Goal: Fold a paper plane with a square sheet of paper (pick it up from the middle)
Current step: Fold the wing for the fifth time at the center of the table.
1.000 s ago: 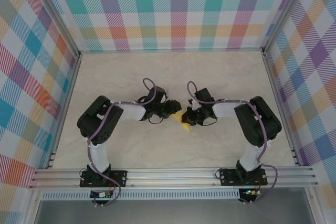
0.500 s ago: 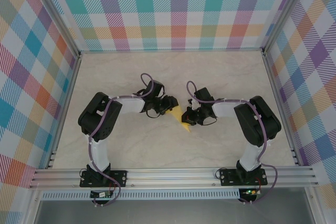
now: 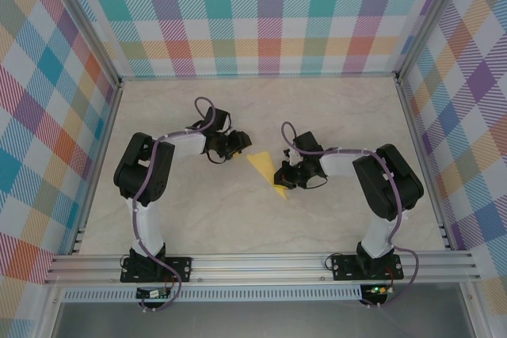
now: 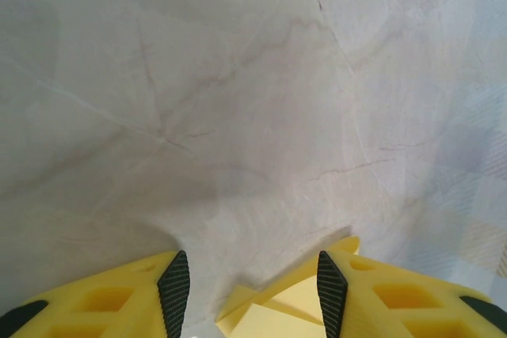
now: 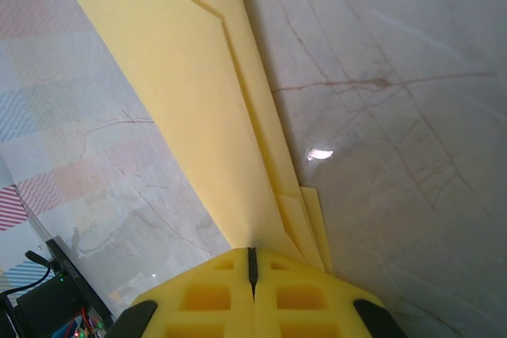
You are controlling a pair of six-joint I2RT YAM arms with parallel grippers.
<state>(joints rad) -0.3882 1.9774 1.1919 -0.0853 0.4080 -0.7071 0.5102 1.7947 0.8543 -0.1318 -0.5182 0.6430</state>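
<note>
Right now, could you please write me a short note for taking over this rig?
Left tool: open, holding nothing, just off one end of the paper.
Right tool: shut on the other, narrower end.
Paper: between the two tools at mid-table, already folded into a slim, layered wedge.
Left to do: probably the last creases. I can't tell from here whether the plane is finished.

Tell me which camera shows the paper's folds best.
Right wrist: the paper runs close up, layered edges plain, pinched in the right end effector. In the top view the paper is a small triangle; left wrist catches just its corner.
</note>
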